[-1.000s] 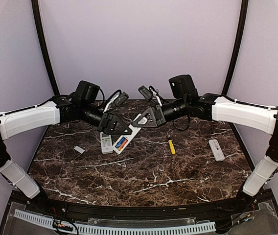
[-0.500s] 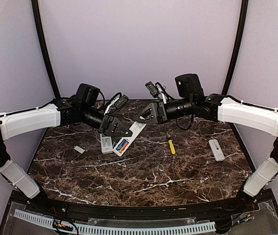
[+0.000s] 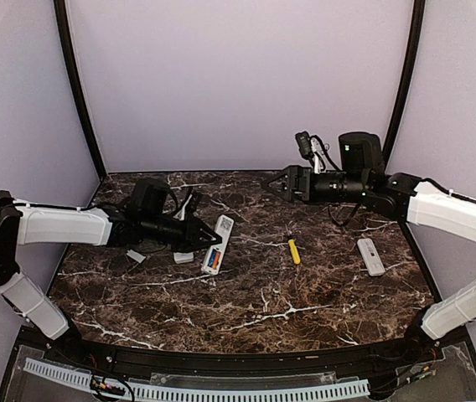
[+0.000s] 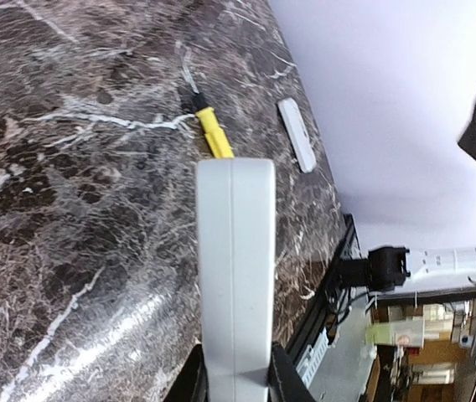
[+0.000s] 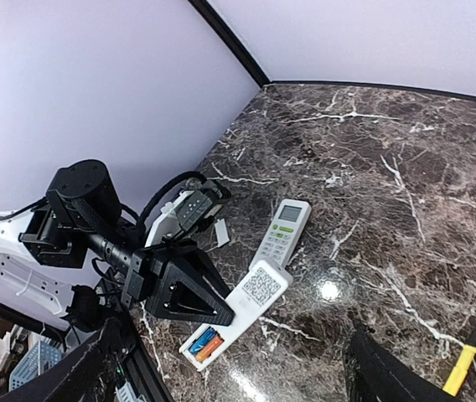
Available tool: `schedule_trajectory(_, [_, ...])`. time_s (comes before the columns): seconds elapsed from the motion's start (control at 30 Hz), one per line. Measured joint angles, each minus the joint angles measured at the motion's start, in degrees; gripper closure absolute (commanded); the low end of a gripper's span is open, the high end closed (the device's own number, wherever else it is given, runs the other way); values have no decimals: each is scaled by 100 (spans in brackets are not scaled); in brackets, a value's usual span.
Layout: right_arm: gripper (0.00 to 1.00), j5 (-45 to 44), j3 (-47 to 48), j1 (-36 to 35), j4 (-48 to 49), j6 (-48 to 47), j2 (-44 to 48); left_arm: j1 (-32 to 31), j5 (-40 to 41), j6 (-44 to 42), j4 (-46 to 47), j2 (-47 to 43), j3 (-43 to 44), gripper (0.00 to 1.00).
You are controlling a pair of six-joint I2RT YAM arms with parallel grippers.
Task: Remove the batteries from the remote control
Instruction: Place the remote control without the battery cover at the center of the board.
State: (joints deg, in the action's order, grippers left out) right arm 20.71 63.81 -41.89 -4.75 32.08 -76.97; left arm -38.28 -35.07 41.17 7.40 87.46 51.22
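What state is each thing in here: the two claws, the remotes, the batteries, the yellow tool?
left gripper: shut on the opened remote.
right gripper: open, empty, raised above the table.
opened remote: back up, cover off.
batteries: seated in the open compartment.
second remote: face up, lying loose.
third remote: lying flat, untouched.
yellow tool: lying flat, untouched.
white cover: detached, on the table.

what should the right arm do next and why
Probably bring the right gripper, jaws open and empty, down to the remote control that the left gripper clamps. Orange and blue batteries sit in its open compartment, so one needs pinching out.
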Motion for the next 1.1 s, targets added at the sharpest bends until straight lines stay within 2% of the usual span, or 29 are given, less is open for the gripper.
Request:
schedule_trajectory(0.17, [10,-417,-210,0,-4,98,131,-116,739,713,369,446,-68,100])
schedule_trajectory(0.4, [10,-752,-321,0,-68,170,142,-319,1204,1071,437,1051,44,100])
schedule_trajectory(0.83, [10,-942,-330,0,-175,254,52,-603,1429,1292,492,1720,278,99])
schedule_trajectory(1.1, [10,-1025,-330,0,-181,269,33,-632,1491,1257,446,2013,352,90])
